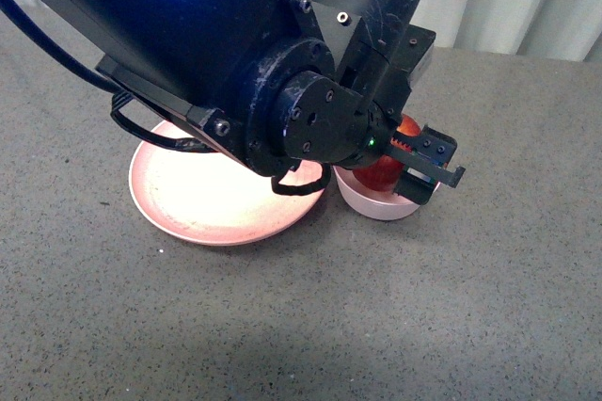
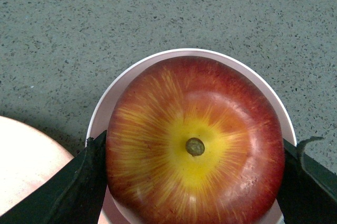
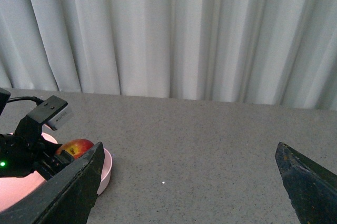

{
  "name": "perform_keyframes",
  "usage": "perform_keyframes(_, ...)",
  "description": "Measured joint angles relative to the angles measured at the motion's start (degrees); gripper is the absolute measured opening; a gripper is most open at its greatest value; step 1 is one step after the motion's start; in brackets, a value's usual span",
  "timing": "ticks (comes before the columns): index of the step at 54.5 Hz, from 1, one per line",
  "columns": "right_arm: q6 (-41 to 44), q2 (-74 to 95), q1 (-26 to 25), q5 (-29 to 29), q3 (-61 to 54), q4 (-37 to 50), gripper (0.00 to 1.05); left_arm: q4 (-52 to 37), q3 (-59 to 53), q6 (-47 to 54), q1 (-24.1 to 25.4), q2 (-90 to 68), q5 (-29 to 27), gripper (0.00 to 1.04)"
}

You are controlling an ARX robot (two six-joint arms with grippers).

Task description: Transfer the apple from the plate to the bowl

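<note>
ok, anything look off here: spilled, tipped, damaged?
Nothing stands out. The apple sits stem-up within the rim of the bowl, between the jaws of the left gripper. The plate lies flat beside the bowl. The right gripper hangs open, well clear.

L arm [image 1: 188, 34] hides plate [image 1: 216, 199] rear; apple [image 2: 195, 145] masks bowl [image 2: 105, 111] inside, its btm cropped.

- Round dark-red apple [image 2: 195, 145]: glossy, smooth skin.
- Small pale pink bowl [image 2: 105, 111]: smooth, satin.
- Wide salmon-pink plate [image 1: 207, 189]: smooth, faintly speckled.
- Grey tabletop [image 1: 423, 307]: matt, grainy.
- White pleated curtain [image 3: 174, 34]: matt cloth.
</note>
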State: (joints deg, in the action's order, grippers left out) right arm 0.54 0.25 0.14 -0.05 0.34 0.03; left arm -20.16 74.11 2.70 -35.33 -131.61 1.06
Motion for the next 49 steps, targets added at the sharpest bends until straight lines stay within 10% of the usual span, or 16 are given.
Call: perform_keyframes(49,0.0,0.0,0.0,0.02,0.0,0.0,0.95,-6.86,-7.39,-1.6,0.24,10.84,-0.92,0.98)
